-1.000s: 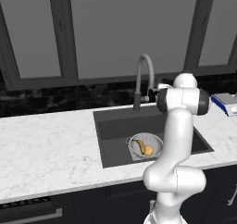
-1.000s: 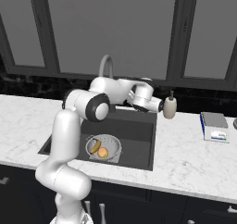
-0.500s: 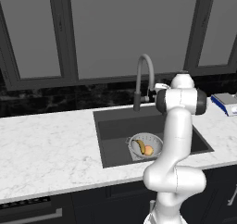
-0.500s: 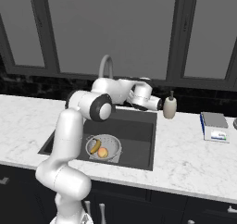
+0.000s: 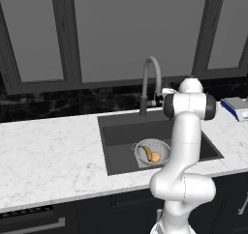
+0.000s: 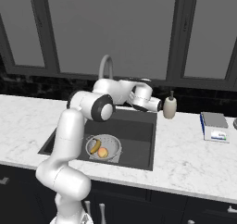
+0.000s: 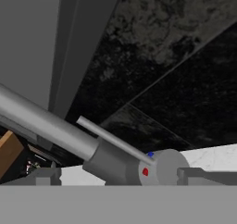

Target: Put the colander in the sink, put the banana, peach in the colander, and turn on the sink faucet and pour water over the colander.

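In the right base view the colander (image 6: 103,147) sits low in the sink (image 6: 136,133), left of the frame centre, on the lighter plate at the basin bottom. Inside it lie the banana (image 6: 95,146) and, touching it on the right, the peach (image 6: 102,152). The sink faucet (image 6: 105,66) rises at the back edge of the basin, upper centre.

In the hand view the gripper (image 7: 118,174) is wide open — one fingertip at the lower left, one at the lower right — and the faucet's dark base with its thin lever lies between them.

A beige soap dispenser (image 6: 170,107) stands right of the faucet.
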